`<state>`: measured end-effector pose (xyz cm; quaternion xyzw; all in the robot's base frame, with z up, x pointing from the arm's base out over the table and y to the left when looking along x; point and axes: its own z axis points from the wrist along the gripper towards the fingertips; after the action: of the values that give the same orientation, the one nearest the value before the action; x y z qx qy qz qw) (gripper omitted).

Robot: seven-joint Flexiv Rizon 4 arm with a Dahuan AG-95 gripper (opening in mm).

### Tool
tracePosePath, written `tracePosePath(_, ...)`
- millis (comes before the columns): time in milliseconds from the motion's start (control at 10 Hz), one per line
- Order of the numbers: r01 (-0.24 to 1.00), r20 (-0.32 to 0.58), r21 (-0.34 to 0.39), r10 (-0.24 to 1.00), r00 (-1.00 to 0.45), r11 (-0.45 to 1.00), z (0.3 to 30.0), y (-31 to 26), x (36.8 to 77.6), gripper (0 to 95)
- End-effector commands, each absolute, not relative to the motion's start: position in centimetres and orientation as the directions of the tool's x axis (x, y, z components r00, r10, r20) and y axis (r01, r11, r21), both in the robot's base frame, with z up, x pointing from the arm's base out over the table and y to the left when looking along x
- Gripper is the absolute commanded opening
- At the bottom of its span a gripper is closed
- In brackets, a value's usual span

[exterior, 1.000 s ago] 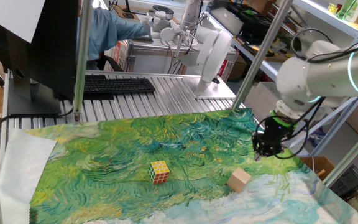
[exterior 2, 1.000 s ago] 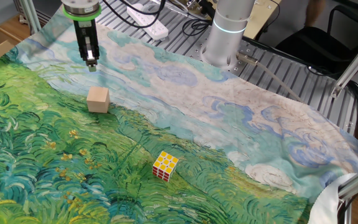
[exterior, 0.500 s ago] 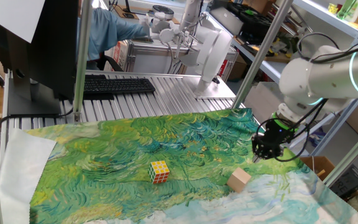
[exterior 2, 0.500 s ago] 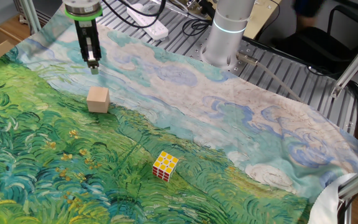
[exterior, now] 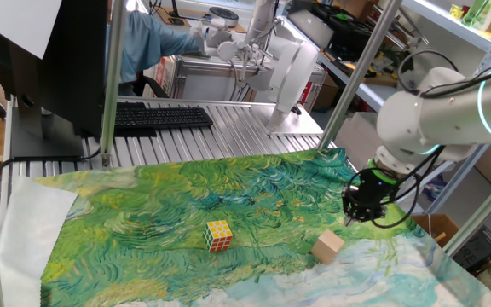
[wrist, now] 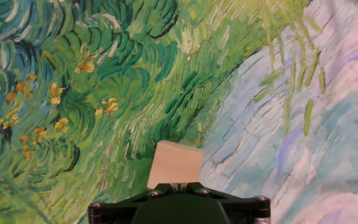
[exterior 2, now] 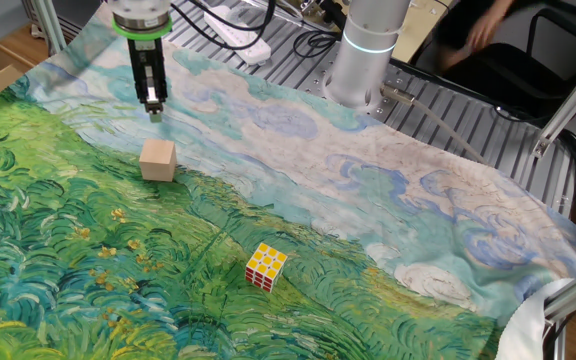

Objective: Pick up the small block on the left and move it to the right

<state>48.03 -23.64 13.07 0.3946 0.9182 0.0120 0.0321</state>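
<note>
A painted cloth (exterior 2: 388, 200) is spread over the table. The arm (exterior: 433, 119) is held above it, its gripper (exterior 2: 153, 105) closed with nothing between the fingers, near the small block (exterior 2: 157, 160), which sits flat on the cloth. A puzzle cube (exterior 2: 266, 266) lies well apart.

The cloth (exterior 2: 388, 200) over the table is a painted-landscape print – swirly green brushstrokes with little yellow flecks, fading into pale blue and white cloudy swirls. The small block (exterior 2: 157, 160) is plain light tan, no markings. The puzzle cube (exterior 2: 266, 266) shows yellow and white squares – gridded faces.
</note>
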Motion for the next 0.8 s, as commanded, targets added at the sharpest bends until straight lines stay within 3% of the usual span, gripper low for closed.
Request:
tracePosePath(100, 0.726, -0.065, 0.042, 0.727, -0.684, 0.686, 12.5, -23.6, 48.1, 0.0)
tracePosePath(800, 0.734, -0.073, 0.054, 0.736, -0.673, 0.677, 10.1, -23.5, 48.6, 0.0)
